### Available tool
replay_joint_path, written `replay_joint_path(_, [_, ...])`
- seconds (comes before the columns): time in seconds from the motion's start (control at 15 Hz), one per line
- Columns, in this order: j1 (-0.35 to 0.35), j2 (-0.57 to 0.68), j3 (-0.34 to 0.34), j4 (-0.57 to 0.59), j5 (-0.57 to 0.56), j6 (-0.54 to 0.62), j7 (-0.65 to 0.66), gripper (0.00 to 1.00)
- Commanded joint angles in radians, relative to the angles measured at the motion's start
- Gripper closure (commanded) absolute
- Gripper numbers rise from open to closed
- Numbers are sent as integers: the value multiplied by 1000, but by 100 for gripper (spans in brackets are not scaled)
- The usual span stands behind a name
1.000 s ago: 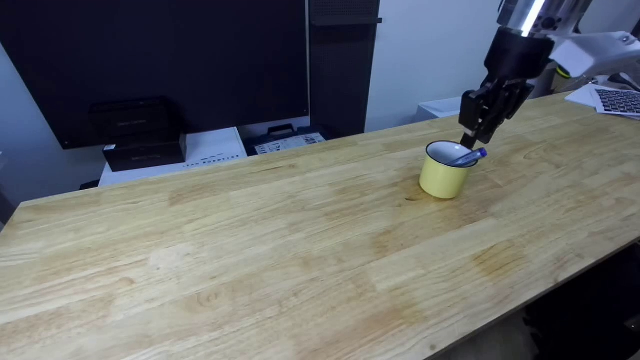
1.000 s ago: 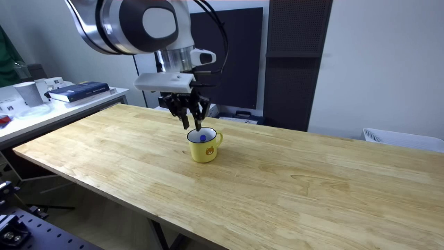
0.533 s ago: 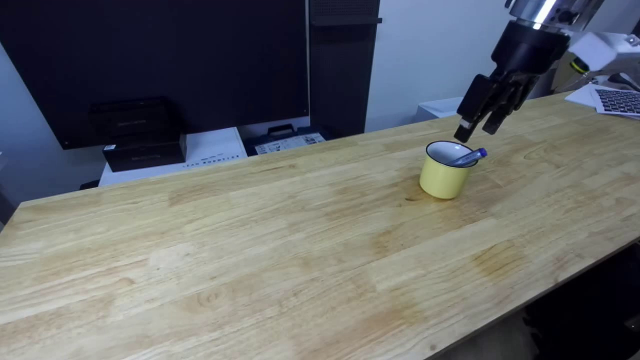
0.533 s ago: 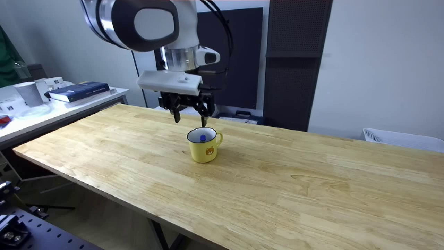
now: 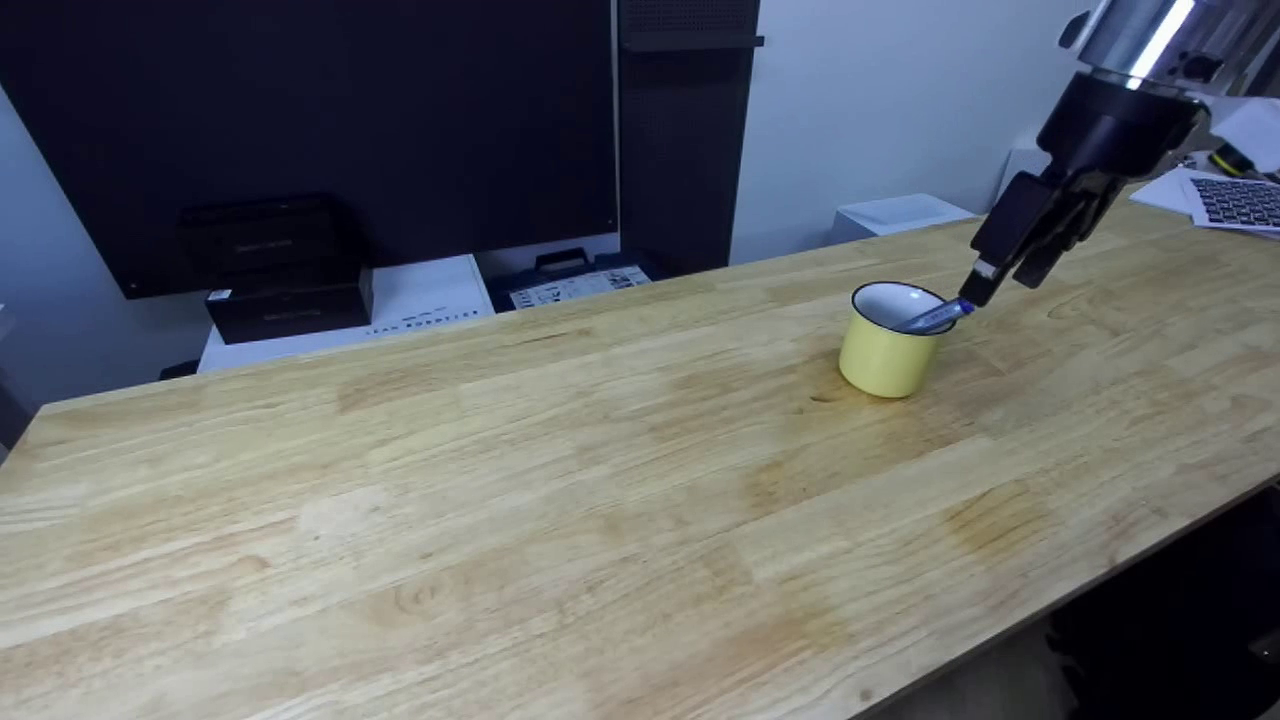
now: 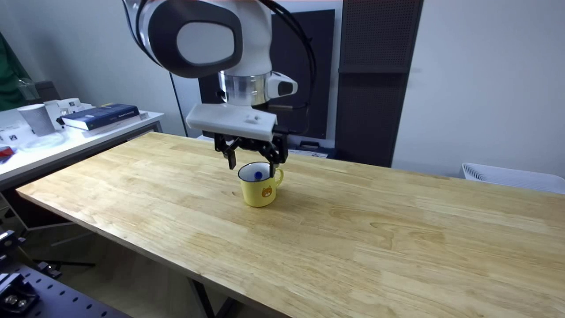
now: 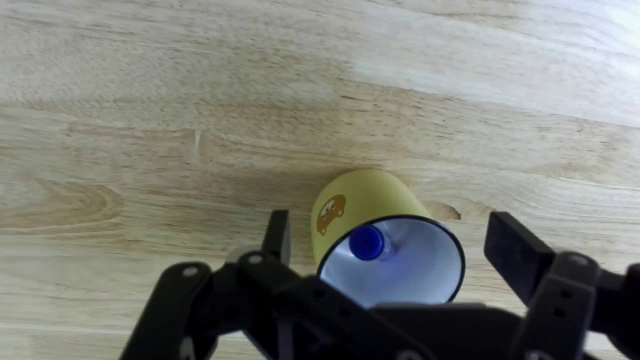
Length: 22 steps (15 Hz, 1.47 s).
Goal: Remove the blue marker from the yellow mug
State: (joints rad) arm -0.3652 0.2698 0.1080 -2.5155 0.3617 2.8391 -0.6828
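Pale wooden table [image 6: 397, 247] under everything, big dark board [image 6: 304, 66] behind it; counting stuff up, I've got one yellow mug [image 7: 370, 195] standing upright, one blue marker [image 7: 366, 243] in it, plus one dark blue book [image 6: 100, 116] and one grey cup [image 6: 37, 119] over on a white side desk [image 6: 81, 139]; one keyboard [image 5: 1240, 203] too, at one end of the table in an exterior view; the marker's leaning on the mug's rim, blue end poking out past it; as for my pincer [image 7: 391, 237], it's at the mug's mouth on that side, two fingers [image 7: 517, 255] spread wide apart, and in the wrist view the blue end sits in the gap between them, nearer one finger than the other; in an exterior view a fingertip [image 5: 987, 284] overlaps that end, can't tell if they touch; my arm [image 6: 209, 42] reaches over from up top, wrist [image 6: 245, 90] well above the table, and the pincer is tilted, slanting down toward the marker.
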Motion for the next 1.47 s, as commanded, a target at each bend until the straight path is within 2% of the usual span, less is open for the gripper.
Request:
replay_joint_path(0.0, [-12, 23, -19, 8, -7, -18, -12, 0])
replay_joint_path(0.67, [8, 64, -61, 64, -99, -55, 31, 0])
replay_joint_path(1.4, [70, 154, -80, 244, -205, -183, 84, 0])
